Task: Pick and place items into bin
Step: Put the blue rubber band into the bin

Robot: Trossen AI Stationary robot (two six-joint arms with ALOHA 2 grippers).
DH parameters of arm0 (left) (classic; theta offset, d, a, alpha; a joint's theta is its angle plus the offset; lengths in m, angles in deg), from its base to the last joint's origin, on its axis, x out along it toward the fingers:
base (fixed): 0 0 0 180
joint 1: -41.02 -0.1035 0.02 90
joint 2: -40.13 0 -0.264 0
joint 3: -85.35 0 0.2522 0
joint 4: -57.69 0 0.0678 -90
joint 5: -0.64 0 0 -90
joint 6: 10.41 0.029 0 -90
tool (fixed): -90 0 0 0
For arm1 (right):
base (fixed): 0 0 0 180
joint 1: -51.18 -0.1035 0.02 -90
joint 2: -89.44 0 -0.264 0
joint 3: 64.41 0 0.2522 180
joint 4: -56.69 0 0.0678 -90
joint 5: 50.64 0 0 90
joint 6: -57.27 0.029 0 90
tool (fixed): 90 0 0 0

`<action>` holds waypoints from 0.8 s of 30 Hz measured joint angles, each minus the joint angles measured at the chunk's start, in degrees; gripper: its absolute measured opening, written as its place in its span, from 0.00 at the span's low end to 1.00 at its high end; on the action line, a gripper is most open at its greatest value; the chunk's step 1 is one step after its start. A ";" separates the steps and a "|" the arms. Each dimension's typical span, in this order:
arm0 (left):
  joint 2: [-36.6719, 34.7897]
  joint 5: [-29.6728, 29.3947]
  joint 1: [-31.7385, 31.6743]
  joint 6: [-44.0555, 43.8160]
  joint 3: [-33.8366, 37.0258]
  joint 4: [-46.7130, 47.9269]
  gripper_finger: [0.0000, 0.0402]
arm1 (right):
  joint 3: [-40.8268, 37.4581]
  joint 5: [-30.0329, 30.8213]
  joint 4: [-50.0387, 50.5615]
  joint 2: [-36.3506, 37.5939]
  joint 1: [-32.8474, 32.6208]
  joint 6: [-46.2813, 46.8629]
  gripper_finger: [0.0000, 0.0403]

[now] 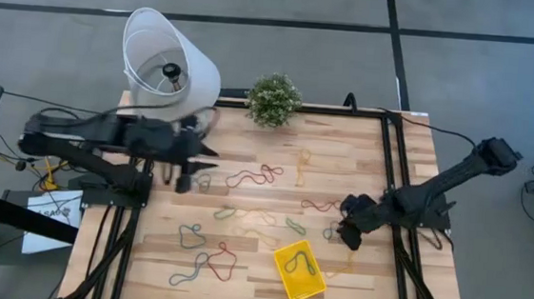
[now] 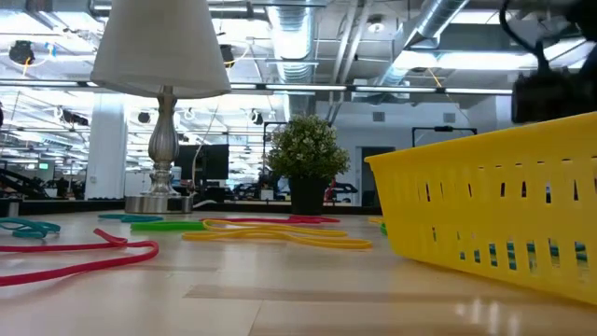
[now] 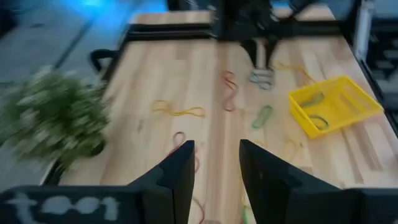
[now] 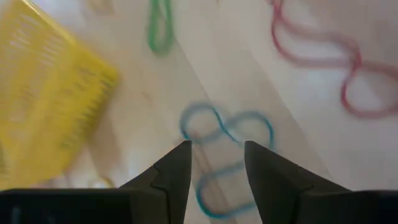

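Note:
Thin coloured loops lie flat across the wooden table: a red one (image 1: pixel 253 175), a yellow one (image 1: pixel 302 167), a green one (image 1: pixel 296 226) and more near the front left (image 1: pixel 203 256). The yellow bin (image 1: pixel 298 272) stands near the front edge with two loops (image 3: pixel 316 109) inside. My right gripper (image 4: pixel 216 160) is open and points steeply down just right of the bin (image 4: pixel 43 106). Its fingers stand over a grey-blue loop (image 4: pixel 227 134) on the table. My left gripper (image 3: pixel 216 165) is open and empty, raised above the table's left part (image 1: pixel 200 156).
A white lampshade (image 1: pixel 169 61) lies at the far left corner. A small potted plant (image 1: pixel 273 99) stands at the far edge's middle. Black frame rails (image 1: pixel 392 159) run along the table's right side. A red loop (image 4: pixel 323 68) and a green loop (image 4: pixel 160 28) lie near my right gripper.

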 joint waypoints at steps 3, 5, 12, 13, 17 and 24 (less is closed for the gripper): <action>-5.73 -4.54 2.19 -3.22 3.96 0.14 0.29 | 0.00 0.31 1.33 -3.50 -0.52 0.16 0.36; -8.68 -6.69 3.22 -4.43 6.43 0.15 0.29 | 0.00 0.51 1.13 -5.25 -0.01 -0.70 0.36; -13.88 -9.34 4.64 -7.12 12.53 0.02 0.29 | 0.48 0.27 1.68 -9.20 2.28 -3.44 0.35; -14.00 -9.38 4.64 -7.14 12.95 0.13 0.29 | 0.46 0.18 1.57 -9.20 2.55 -3.72 0.35; -13.85 -10.44 4.64 -7.19 13.34 0.34 0.29 | 0.29 0.54 1.30 -9.02 3.46 -4.44 0.33; -13.76 -10.54 4.64 -5.60 13.34 -0.07 0.29 | 1.13 3.54 2.06 -9.21 4.53 -8.44 0.30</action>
